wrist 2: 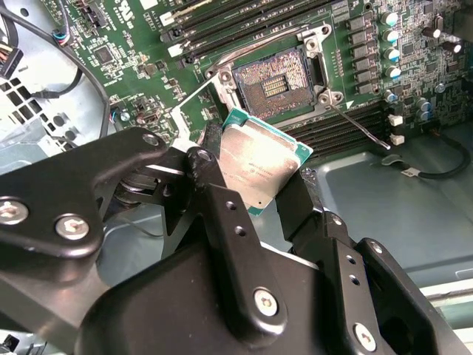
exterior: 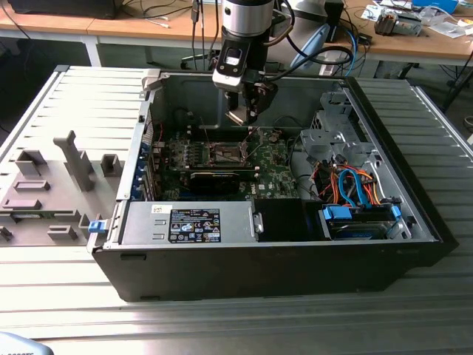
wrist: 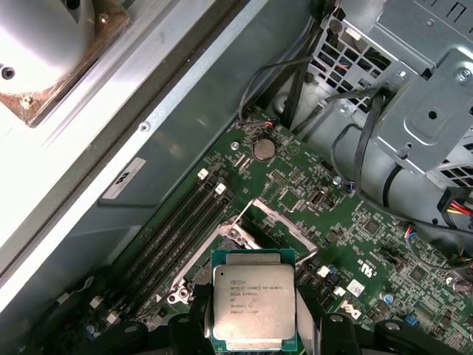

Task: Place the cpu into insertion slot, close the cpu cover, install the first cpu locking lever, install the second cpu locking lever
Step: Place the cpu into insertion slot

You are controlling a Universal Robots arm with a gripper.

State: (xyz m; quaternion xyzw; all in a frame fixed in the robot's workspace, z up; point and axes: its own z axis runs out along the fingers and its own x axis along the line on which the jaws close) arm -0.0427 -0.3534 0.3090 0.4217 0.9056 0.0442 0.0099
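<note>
In the exterior view, the gripper (exterior: 247,111) hangs in the upper middle of the frame, inside the open computer case (exterior: 281,274). It is above the green circuit board (exterior: 277,174) and well clear of it. The insertion slot (exterior: 224,153) lies below the gripper, slightly toward the exterior view's left. What the gripper carries shows here as a small, flat, light-coloured piece.

In the second wrist view, the fingers (wrist 2: 207,177) are closed on the cpu (wrist 2: 259,159), pinching it by two opposite edges with its silver face showing. The chip sits tilted, in the air and apart from the slot, whose dark centre is bare. A thin locking lever (wrist 2: 362,127) sticks out from one corner of the slot.

In the first wrist view, the cpu (wrist: 255,303) sits between the fingertips, in front of the slot. A thin metal frame (wrist: 288,222) stands raised beside the slot, and I take it to be the cpu cover.

The chip looks light, stiff and flat. Its metal lid is smooth, so it could slide or twist in a loose pinch. I judge it fragile on the underside, and the slot's contacts equally so, so it should not be pressed or dragged. The edge grip seen here suits it, because it leaves both faces untouched.
</note>
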